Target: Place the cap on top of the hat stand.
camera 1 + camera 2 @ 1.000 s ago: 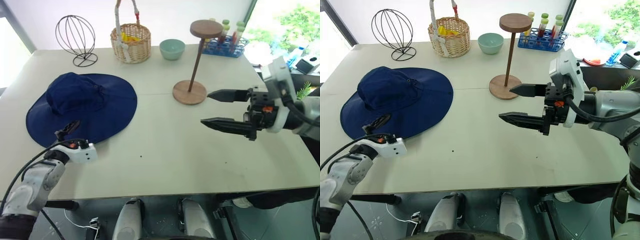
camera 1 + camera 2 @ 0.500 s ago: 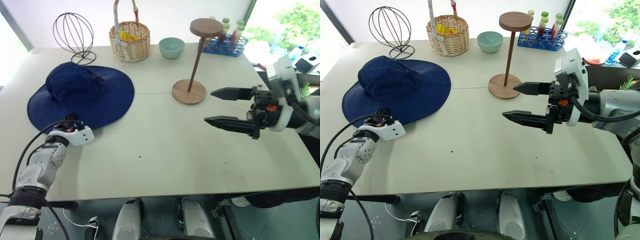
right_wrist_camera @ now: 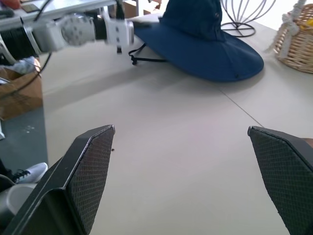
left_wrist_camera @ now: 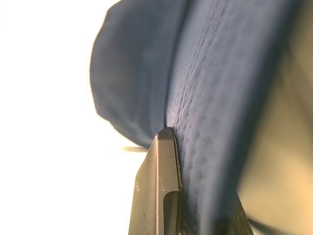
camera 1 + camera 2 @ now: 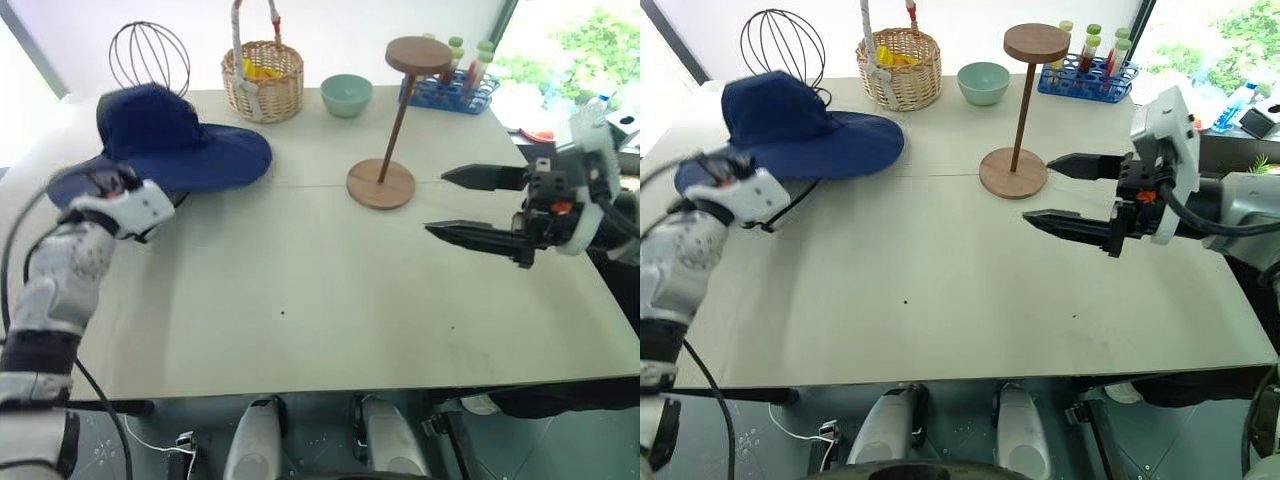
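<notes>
1. Done: the left gripper [image 5: 718,172] is clamped on the cap [image 5: 790,125] brim, its near edge raised off the table [image 5: 940,300].
2. Left: carry it to the hat stand [image 5: 1025,100] (disc top bare).
3. The right gripper [image 5: 1065,190] waits, jaws apart, empty.

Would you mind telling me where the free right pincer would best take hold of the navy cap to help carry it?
Probably the brim's far-side edge, opposite the left pincer, which is shut on the near-left brim. The cap hangs tilted, its right brim edge resting on the table. The open right pincer could come in level from the right and pinch that thin, flat rim.
</notes>
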Controlling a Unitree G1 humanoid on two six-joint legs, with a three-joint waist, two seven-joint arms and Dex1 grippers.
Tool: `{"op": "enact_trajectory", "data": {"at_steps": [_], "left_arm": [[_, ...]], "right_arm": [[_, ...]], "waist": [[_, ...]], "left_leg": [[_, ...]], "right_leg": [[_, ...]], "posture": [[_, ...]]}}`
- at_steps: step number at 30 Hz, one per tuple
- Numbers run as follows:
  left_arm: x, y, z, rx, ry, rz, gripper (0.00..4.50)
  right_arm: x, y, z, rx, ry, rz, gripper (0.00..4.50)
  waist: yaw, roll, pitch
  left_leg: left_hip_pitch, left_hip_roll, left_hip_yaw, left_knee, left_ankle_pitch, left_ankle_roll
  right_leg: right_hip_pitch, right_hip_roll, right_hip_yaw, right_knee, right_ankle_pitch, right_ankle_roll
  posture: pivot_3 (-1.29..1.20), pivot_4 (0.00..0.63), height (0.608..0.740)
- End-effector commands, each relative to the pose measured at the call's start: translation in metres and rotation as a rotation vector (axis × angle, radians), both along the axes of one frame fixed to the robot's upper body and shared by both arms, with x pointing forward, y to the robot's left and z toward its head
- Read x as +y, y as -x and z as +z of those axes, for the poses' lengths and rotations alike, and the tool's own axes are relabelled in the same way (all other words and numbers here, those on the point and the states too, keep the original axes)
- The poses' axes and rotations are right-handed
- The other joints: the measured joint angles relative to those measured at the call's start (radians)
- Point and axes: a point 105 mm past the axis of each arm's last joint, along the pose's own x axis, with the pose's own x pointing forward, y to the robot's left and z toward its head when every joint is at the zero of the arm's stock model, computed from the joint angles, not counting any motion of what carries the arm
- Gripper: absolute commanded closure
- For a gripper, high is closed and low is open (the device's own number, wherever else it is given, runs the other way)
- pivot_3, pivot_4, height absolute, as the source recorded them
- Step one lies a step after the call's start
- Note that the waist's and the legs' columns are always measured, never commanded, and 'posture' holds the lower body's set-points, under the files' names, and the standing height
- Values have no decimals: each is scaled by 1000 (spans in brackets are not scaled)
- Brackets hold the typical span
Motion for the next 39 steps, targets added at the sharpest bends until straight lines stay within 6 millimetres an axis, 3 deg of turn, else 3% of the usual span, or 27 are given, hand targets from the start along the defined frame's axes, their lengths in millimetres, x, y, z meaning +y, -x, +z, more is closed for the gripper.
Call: {"op": "enact_trajectory", "data": {"at_steps": [1, 6, 9, 19, 25, 31, 39], "left_arm": [[-14, -5, 72, -168, 45, -56, 4450], [-50, -19, 144, -297, 84, -168, 4450], [-66, -27, 172, -335, 136, -213, 4450], [-102, -49, 215, -370, 276, -278, 4450], [-125, -59, 221, -337, 369, -290, 4450], [-152, -63, 223, -333, 336, -292, 4450], [-165, -70, 212, -311, 262, -232, 4450]], "right_arm": [[-9, 2, 29, -121, -14, -32, 0], [-13, 3, 33, -146, -19, -59, 0], [-13, 5, 32, -149, -26, -64, 0], [-15, 12, 30, -165, -53, -96, 0], [-15, 15, 32, -187, -63, -113, 0], [-14, 20, 34, -203, -76, -126, 0], [-16, 25, 36, -212, -70, -151, 0]], "waist": [[0, -2, 1], [-3, -4, 2], [-3, -4, 2], [-2, -8, 4], [-2, -9, 5], [-3, -10, 6], [-3, -10, 6]], "left_leg": [[0, 0, 0, 0, 0, 0], [0, 0, 0, 0, 0, 0], [0, 0, 0, 0, 0, 0], [-1, 0, 0, 0, 0, 0], [-2, -1, 0, 0, 0, 0], [-3, -1, 0, 0, 0, 0], [-3, -1, 0, 0, 0, 0]], "right_leg": [[0, 0, 0, 0, 0, 0], [1, 1, 0, -2, 2, 4], [1, 1, 0, -2, 4, 7], [0, 1, 1, -3, 5, 9], [0, 1, 1, -4, 5, 9], [0, 1, 1, -5, 5, 9], [0, 1, 1, -4, 5, 9]], "posture": [[0, 150, 740], [0, 150, 740], [0, 150, 740], [0, 150, 740], [0, 150, 740], [0, 150, 740], [0, 150, 740]]}}
